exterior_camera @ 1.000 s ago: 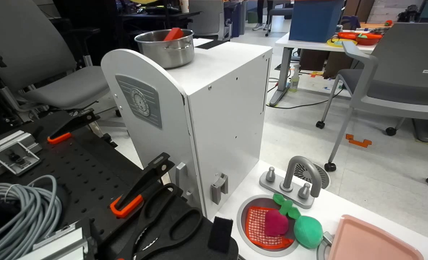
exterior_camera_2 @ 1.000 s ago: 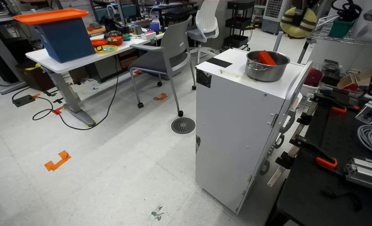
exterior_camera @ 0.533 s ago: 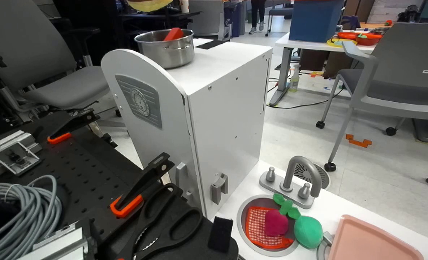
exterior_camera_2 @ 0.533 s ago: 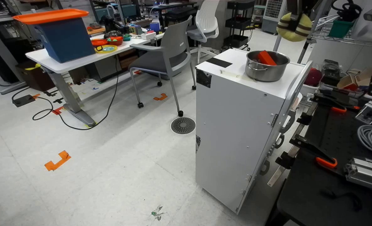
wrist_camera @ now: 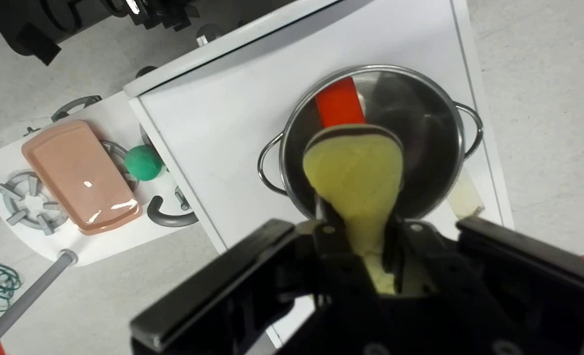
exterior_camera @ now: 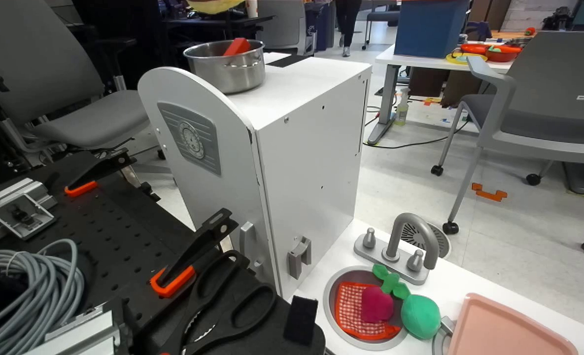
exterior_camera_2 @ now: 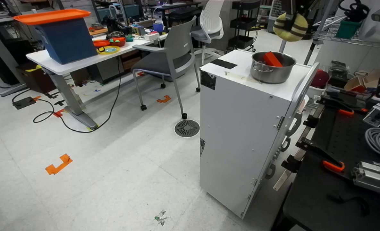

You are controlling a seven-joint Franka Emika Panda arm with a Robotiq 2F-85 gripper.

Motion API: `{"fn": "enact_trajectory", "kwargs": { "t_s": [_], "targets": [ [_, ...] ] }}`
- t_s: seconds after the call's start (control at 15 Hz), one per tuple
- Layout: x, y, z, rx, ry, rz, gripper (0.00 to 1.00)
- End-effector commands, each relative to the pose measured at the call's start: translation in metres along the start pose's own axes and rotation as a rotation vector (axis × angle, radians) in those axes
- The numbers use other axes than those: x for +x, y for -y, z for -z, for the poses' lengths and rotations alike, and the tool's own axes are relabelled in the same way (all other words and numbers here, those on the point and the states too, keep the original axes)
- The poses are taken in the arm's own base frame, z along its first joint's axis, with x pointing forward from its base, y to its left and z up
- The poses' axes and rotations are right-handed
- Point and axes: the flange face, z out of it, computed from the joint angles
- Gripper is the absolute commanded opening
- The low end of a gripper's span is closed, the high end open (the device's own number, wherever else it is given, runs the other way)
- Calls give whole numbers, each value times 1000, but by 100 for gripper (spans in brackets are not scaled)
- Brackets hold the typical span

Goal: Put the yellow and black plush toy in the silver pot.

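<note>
Hanging from the pincer (wrist_camera: 361,223): 1 yellow and black plush toy (wrist_camera: 357,170). Pincer narrow, jaws pressed on the toy's middle from 2 sides. Place of toy: in the air; in an exterior view, at 1 o'clock from the silver pot (exterior_camera_2: 270,75), apart from it and higher than the rim; in the wrist view it covers the pot's mouth from near the middle down to 6 o'clock.

Silver pot: 1, upright, on top of a white cabinet (exterior_camera: 311,93). Handles (wrist_camera: 479,130): 2 metal loops, at 3 and 9 o'clock in the wrist view. Contents: 1 red block (wrist_camera: 340,103), tilted, at 11 o'clock in the same view. Cabinet front: 1 grey dial plate (exterior_camera: 190,139).

Sink (exterior_camera: 356,276): 1, round, grey, set into the white table (exterior_camera: 452,290) at 5 o'clock from the cabinet top, in an exterior view. Contents: 1 red checked cloth (exterior_camera: 350,301), with 1 magenta plush (exterior_camera: 376,304) on it. Green leaves (exterior_camera: 389,283) at 1 o'clock, over the rim. Grey faucet (exterior_camera: 395,236) at 1 o'clock, behind the leaves. Round green plush (exterior_camera: 420,316) at 3 o'clock, at the rim; pink tray (exterior_camera: 513,328) farther out.

Black table (exterior_camera: 124,246), at 8 o'clock in the same view: 2 orange-tipped black clamps (exterior_camera: 176,282), 1 coil of grey cable (exterior_camera: 55,283).
</note>
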Motion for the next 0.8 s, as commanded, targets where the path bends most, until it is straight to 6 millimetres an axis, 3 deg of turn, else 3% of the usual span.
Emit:
{"fn": "enact_trajectory", "kwargs": {
  "t_s": [0.0,0.4,0.73],
  "targets": [
    [4,10,4,10,8,-16,52],
    [-10,23,7,38,-2,9,96],
    [-22,34,15,38,-33,47,100]
  ]
}}
